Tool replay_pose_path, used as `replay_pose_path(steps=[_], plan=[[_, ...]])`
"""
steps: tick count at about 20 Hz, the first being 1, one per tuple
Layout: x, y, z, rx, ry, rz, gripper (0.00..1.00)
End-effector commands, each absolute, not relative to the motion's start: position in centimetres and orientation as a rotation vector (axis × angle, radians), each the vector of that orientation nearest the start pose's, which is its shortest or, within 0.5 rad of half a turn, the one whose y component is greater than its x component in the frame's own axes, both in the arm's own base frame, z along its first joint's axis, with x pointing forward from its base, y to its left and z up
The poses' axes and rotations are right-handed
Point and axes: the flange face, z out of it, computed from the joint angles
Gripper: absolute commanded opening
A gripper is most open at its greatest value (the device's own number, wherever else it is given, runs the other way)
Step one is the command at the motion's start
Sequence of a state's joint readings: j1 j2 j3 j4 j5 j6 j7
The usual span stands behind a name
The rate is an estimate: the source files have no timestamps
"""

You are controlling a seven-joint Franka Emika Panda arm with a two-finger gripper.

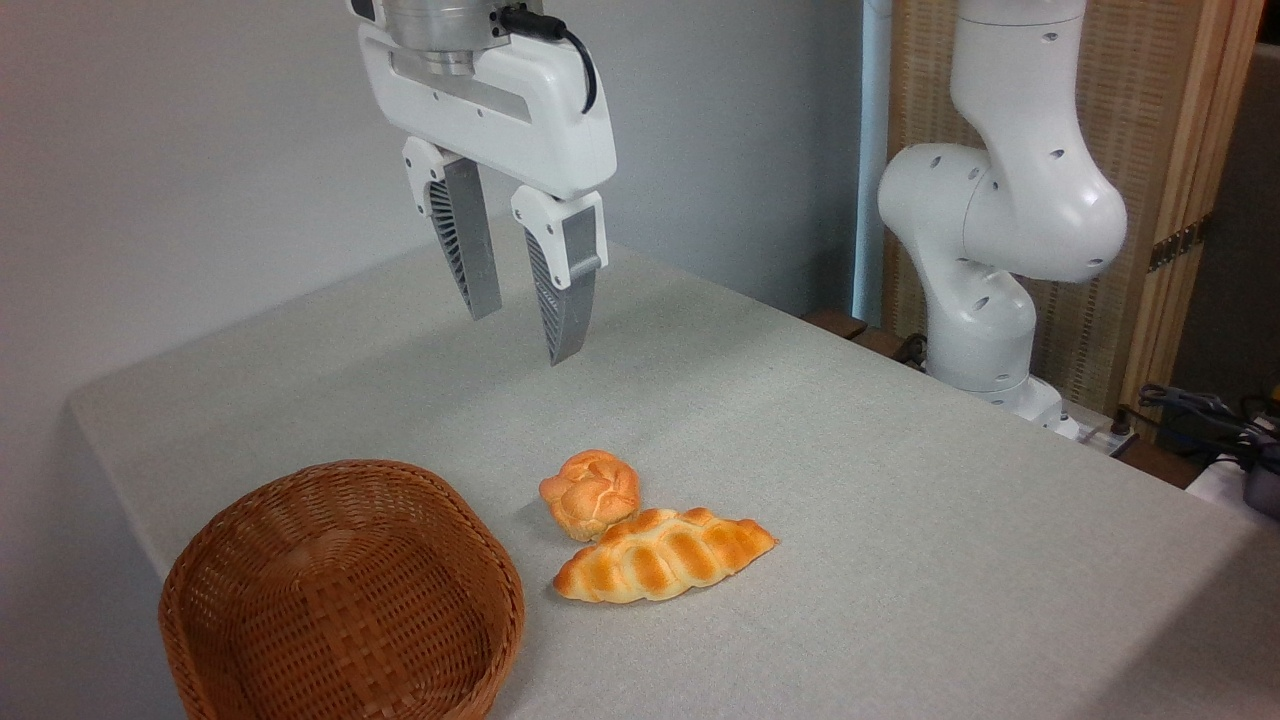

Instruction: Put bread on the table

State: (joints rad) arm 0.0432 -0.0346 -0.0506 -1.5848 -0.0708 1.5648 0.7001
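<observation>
The bread (662, 556), a long braided golden loaf, lies flat on the table (900, 480) just right of the basket. A small round knotted bun (591, 492) touches its upper left side. My gripper (523, 337) hangs well above the table between the basket and the breads, its two grey fingers pointing down, open, with nothing between them.
A brown wicker basket (340, 590) with nothing inside it stands at the front left near the table edge. The arm's white base (985, 250) rises at the table's far right side. A wooden screen and cables lie beyond it.
</observation>
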Motion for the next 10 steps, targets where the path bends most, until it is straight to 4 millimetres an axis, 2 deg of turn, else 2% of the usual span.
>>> replay_pose_path(steps=[1, 10], plan=[[55.15, -2.06, 63.27, -2.946, 1.129, -0.028, 1.00], [55.88, -2.18, 62.67, -2.941, 1.121, -0.067, 1.00]])
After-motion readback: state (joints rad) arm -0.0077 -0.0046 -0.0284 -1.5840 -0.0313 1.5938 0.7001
